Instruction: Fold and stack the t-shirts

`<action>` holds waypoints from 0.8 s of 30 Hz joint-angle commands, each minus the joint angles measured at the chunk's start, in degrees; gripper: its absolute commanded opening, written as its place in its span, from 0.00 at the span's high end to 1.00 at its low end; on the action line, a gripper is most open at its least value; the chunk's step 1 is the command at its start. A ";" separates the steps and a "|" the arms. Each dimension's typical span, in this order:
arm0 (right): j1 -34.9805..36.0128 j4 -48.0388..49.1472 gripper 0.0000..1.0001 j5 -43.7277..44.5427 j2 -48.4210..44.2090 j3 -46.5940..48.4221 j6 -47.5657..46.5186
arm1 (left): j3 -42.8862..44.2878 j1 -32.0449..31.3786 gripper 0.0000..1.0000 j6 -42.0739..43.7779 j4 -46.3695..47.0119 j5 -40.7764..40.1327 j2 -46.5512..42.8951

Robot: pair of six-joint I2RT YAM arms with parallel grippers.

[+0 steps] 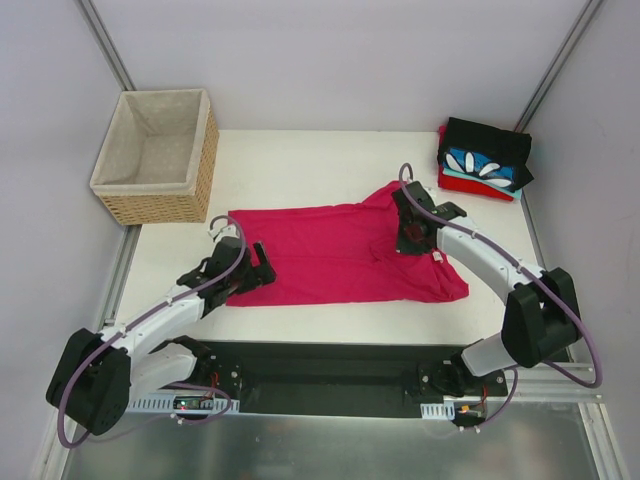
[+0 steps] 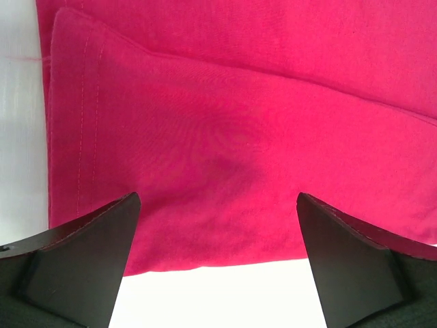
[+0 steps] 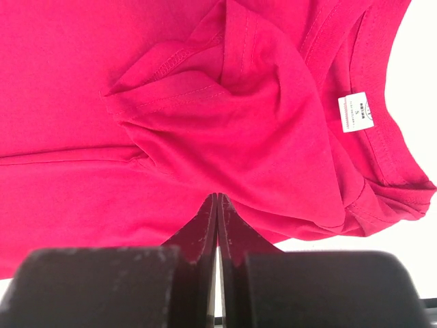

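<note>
A magenta-pink t-shirt (image 1: pixel 340 255) lies spread flat across the middle of the white table, hem to the left and collar to the right. My left gripper (image 1: pixel 255 272) hovers over the hem's near corner, its jaws wide open and empty above the cloth (image 2: pixel 217 198). My right gripper (image 1: pixel 408 240) hovers above the shirt near the sleeve and collar. Its fingers are pressed together and empty above the magenta cloth (image 3: pixel 217 195), beside the bunched sleeve (image 3: pixel 205 89) and the white neck label (image 3: pixel 356 113). A folded stack (image 1: pixel 485 160) of black, blue petal-print and red shirts lies at the back right.
A woven wicker basket (image 1: pixel 205 165) with beige lining stands at the back left corner. Grey walls close in the table behind and at both sides. Bare white table (image 1: pixel 300 170) shows behind the shirt.
</note>
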 commanded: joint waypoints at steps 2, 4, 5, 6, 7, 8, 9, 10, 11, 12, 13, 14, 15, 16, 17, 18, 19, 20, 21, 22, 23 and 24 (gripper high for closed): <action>0.18 0.05 0.99 1.12 -2.22 1.59 -0.98 | -3.21 -0.53 0.01 -3.23 0.60 -0.05 -3.71; 0.18 0.14 0.99 1.03 -2.13 1.59 -0.89 | -4.88 -0.53 0.01 -4.99 -1.59 -0.13 -5.65; 0.18 0.06 0.99 1.03 -2.13 1.68 -0.89 | -5.41 -0.61 0.01 -6.21 -2.48 -0.31 -6.17; 0.27 0.14 0.99 1.12 -2.13 1.42 -0.81 | -6.28 -0.62 0.02 -6.83 -4.57 -0.57 -7.05; 0.18 0.14 0.99 1.30 -2.22 1.42 -0.80 | -6.55 -0.53 0.02 -7.53 -5.73 -0.66 -7.41; 0.27 0.14 0.99 1.21 -2.31 1.42 -0.80 | -6.90 -0.61 0.02 -8.85 -6.61 -0.66 -7.84; 0.27 0.14 0.99 1.30 -2.31 1.33 -0.72 | -7.69 -0.62 0.02 -9.47 -7.57 -0.57 -8.55; 0.27 0.14 0.99 1.30 -2.31 1.24 -0.72 | -8.13 -0.62 0.02 -10.26 -8.89 -0.57 -8.90; 0.27 0.06 0.99 1.47 -2.31 1.16 -0.72 | -8.49 -0.62 0.02 -11.74 -9.60 -0.57 -9.25; 0.18 0.14 0.99 1.47 -2.31 1.15 -0.63 | -9.36 -0.53 0.03 -12.28 -10.13 -0.40 -9.95; 0.18 0.14 1.00 1.56 -2.22 1.07 -0.72 | -9.63 -0.61 0.02 -12.90 -11.26 0.04 -10.39; 0.18 0.14 0.99 1.47 -2.22 0.98 -0.54 | -10.07 -0.62 0.03 -14.03 -11.62 0.30 -10.83; 0.36 0.06 0.99 1.56 -2.13 0.89 -0.45 | -10.86 -0.62 0.03 -14.74 -12.15 0.39 -11.79; 0.18 -0.03 0.99 1.73 -1.96 0.80 -0.37 | -11.21 -0.62 0.02 -15.36 -12.94 0.57 -12.41; 0.18 -0.12 0.99 1.74 -1.96 0.80 -0.36 | -11.48 -0.53 0.03 -16.23 -14.34 0.57 -13.12; 0.27 -0.12 0.99 1.82 -1.96 0.72 -0.28 | -11.74 -0.61 0.03 -16.76 -15.39 0.22 -14.95; 0.27 0.05 0.99 1.82 -1.87 0.63 -0.36 | -11.92 -0.62 0.03 -17.20 -16.45 -0.13 -15.84; 0.18 0.05 0.99 1.91 -1.78 0.63 -0.36 | -11.83 -0.62 0.03 -17.73 -18.81 -1.26 -16.98; 0.18 0.05 0.99 2.00 -1.70 0.71 -0.36 | -11.40 -0.53 0.03 -18.00 -19.96 -1.89 -19.34; 0.27 -0.03 0.99 1.91 -1.61 0.72 -0.36 | -10.96 -0.53 0.03 -18.17 -21.19 -2.50 -20.41; 0.18 -0.03 0.99 1.91 -1.35 0.98 -0.36 | -10.52 -0.61 0.03 -18.35 -22.60 -4.07 -22.59; 0.27 -0.12 0.99 2.09 -1.26 1.15 -0.36 | -9.38 -0.62 0.03 -18.53 -25.22 -4.96 -23.48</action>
